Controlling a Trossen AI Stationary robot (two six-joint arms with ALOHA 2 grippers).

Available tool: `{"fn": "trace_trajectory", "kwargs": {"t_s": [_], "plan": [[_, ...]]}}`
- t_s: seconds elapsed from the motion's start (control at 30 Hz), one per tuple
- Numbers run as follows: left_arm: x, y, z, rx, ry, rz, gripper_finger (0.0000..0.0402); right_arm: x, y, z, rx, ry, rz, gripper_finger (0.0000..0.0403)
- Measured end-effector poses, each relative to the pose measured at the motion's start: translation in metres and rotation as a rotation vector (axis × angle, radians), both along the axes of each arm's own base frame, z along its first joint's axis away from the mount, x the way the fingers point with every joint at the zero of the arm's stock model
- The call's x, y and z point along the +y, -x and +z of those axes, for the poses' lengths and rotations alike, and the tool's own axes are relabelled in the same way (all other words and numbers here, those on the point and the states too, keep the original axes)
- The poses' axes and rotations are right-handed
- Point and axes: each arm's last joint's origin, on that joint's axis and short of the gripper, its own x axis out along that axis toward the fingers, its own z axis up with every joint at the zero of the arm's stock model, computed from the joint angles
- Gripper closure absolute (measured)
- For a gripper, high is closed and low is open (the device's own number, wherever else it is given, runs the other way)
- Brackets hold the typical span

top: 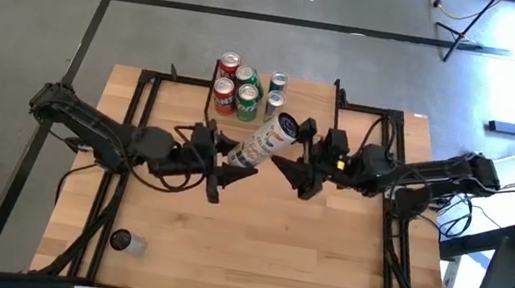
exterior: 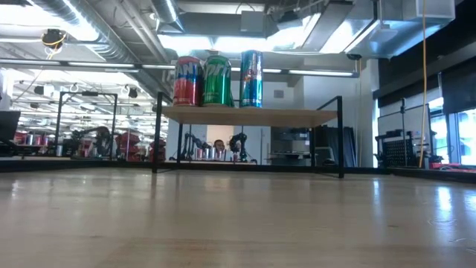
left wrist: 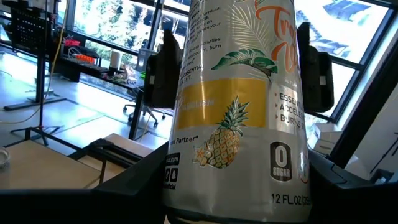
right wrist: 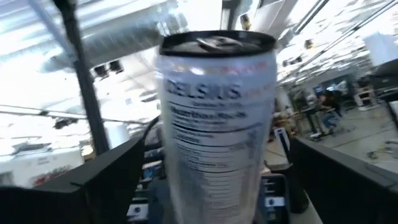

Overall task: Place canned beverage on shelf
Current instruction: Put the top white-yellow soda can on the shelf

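Observation:
A tall white can with a pineapple print (top: 266, 140) is tilted in the air over the middle of the table, its top (top: 287, 126) toward the far right. My left gripper (top: 235, 158) is shut on its lower end. My right gripper (top: 296, 158) is open, with one finger on each side of the can's upper part (right wrist: 217, 124); I cannot tell whether they touch it. The shelf (exterior: 249, 115) stands at the table's far edge with several cans (top: 245, 87) upright on its wooden top. Neither the held can nor the grippers show in the low view. My left gripper pinches the can's lower part (left wrist: 186, 193) between its two fingers, one on each opposite side of the wall. The fingers come from the table's left, about level. The can is lifted clear of the table and leans with its top toward the far right.
A small dark round thing (top: 121, 240) lies near the table's front left corner. Black frame rails (top: 122, 175) run along both sides of the table. The shelf's right half (exterior: 305, 113) is bare. A person (exterior: 219, 147) shows far off in the room.

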Motion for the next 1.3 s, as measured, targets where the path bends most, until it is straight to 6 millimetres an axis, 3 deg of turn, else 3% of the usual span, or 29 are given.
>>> {"fn": "trace_trajectory", "kwargs": {"t_s": [0.13,0.5,0.63,0.77,0.93,1.07,1.3], "plan": [[0.003,-0.001,-0.001,0.007,-0.002,0.012,0.0179,0.0,-0.004,-0.001,-0.035,-0.018,-0.019,0.0014],[0.008,-0.004,-0.005,0.036,-0.01,0.036,0.0179,-0.002,-0.025,0.035,0.091,0.02,-0.065,0.0047],[0.008,-0.004,-0.004,0.027,-0.011,0.037,0.0179,-0.001,-0.029,0.042,0.103,0.069,-0.074,0.0094],[0.008,-0.004,-0.004,0.031,-0.02,0.023,0.0166,-0.002,-0.027,0.043,0.107,0.074,-0.074,0.0175],[0.008,-0.004,-0.004,0.025,-0.006,0.023,0.011,-0.008,-0.027,0.043,0.131,0.097,-0.085,0.0177],[0.008,0.005,-0.001,0.057,-0.015,0.013,0.0082,-0.013,-0.014,0.05,0.161,0.129,-0.103,0.0177],[0.018,0.036,-0.007,0.265,-0.005,0.017,0.0074,-0.045,0.033,0.064,0.355,0.164,-0.188,0.0177]]}}
